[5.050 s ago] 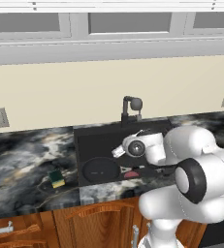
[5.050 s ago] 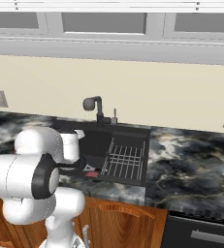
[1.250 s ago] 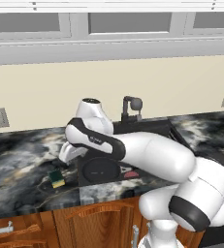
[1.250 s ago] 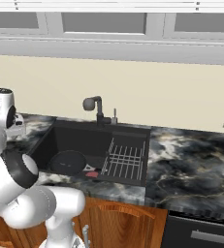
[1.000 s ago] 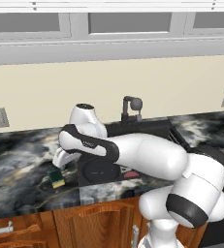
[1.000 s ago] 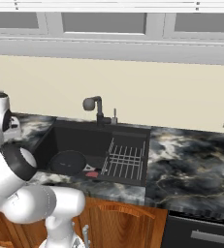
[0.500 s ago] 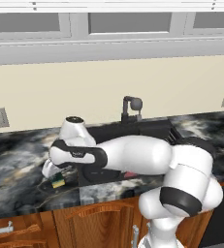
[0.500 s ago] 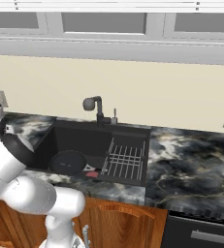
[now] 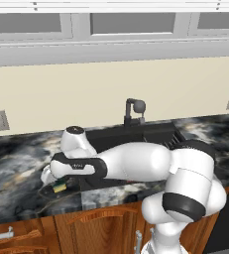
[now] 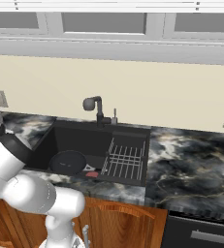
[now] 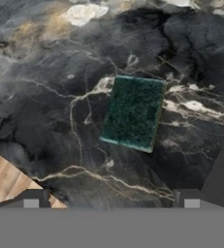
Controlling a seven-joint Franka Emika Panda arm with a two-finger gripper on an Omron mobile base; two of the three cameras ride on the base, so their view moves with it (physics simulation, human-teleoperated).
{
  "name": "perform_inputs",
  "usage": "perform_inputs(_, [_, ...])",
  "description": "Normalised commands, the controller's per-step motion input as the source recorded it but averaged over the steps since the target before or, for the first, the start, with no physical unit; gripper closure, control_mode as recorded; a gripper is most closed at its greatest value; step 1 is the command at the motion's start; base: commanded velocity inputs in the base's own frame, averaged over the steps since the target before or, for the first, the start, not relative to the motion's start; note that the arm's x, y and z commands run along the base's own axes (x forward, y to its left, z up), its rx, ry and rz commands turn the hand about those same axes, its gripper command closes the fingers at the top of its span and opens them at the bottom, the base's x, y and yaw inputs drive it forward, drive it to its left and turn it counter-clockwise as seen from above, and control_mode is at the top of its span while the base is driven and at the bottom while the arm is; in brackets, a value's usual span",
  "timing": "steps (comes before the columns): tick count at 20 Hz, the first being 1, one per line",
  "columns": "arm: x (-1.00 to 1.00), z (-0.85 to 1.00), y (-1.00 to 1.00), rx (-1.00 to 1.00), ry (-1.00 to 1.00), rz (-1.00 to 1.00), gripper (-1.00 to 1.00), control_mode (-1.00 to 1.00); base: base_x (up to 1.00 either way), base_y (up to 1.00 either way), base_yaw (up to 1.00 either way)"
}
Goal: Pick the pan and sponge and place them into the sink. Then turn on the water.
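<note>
The sponge lies flat on the dark marble counter, green scrub top up, a little ahead of my open gripper. In the left base view the gripper hangs low over the sponge, left of the sink, with nothing between its fingers. The black pan rests on the floor of the sink, at its left side. No water is in view at the black faucet.
A wire dish rack fills the sink's right half, and a red drain piece lies beside the pan. The counter's front edge and wooden cabinet fronts run close below the sponge. Marble counter extends right of the sink.
The arm has swung left from above the sink to the counter and dropped low over the sponge. The gripper stayed open. The pan has not moved.
</note>
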Motion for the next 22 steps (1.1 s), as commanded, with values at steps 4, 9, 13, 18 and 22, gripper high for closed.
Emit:
perform_inputs(4, [0.33,-0.08,0.00,0.00,0.00,-0.17,-1.00,-1.00,0.00,0.00,0.00])
perform_inputs(9, [0.53,-0.07,0.00,0.00,0.00,-0.13,-1.00,-1.00,0.00,0.00,0.00])
perform_inputs(13, [0.53,-0.12,0.05,0.00,0.02,-0.06,-1.00,-1.00,0.00,0.00,0.00])
perform_inputs(18, [0.11,-0.11,0.43,0.00,0.01,-0.02,-1.00,-1.00,0.00,0.00,0.00])
perform_inputs(22, [-0.18,-0.01,0.61,0.00,0.00,0.00,-1.00,-1.00,0.00,0.00,0.00])
